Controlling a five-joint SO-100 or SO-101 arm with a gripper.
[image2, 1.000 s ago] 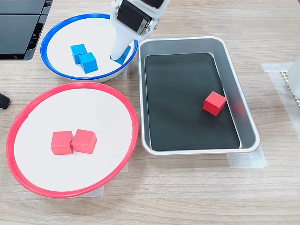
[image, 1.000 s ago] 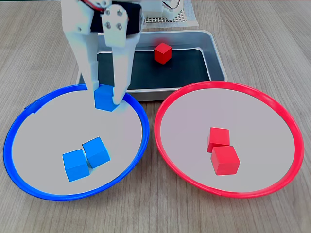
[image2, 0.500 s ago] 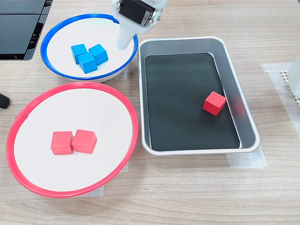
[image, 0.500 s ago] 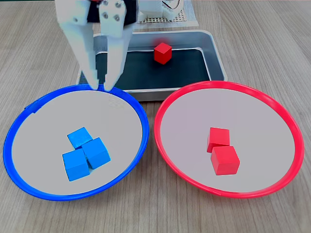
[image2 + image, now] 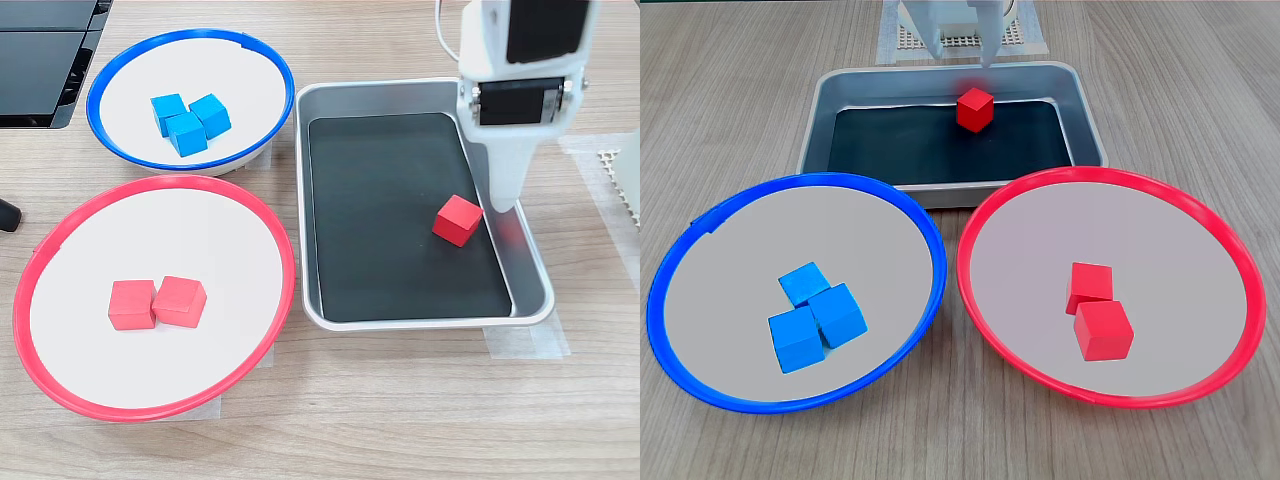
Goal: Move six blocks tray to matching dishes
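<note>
One red block point(image 5: 975, 109) point(image 5: 458, 220) lies on the black floor of the silver tray point(image 5: 820, 110) point(image 5: 400, 88). In both fixed views my white gripper point(image 5: 960, 55) point(image 5: 498, 205) hangs over the tray close beside that block, open, its fingers holding nothing. The blue-rimmed dish point(image 5: 790, 183) point(image 5: 190, 34) holds three blue blocks point(image 5: 837, 314) point(image 5: 187, 133) bunched together. Two red blocks point(image 5: 1103, 330) point(image 5: 180, 300) sit touching in the red-rimmed dish point(image 5: 1110, 172) point(image 5: 150, 181).
A white mesh base point(image 5: 1010, 40) stands behind the tray. A dark flat device point(image 5: 45, 60) lies beside the blue-rimmed dish. Strips of tape point(image 5: 525, 342) hold the tray to the wooden table. Bare tabletop shows along the front in both fixed views.
The gripper let go of a blue block, which came to rest with the other two in the blue-rimmed dish. It then lifted and swung across to the tray, ending beside the red block.
</note>
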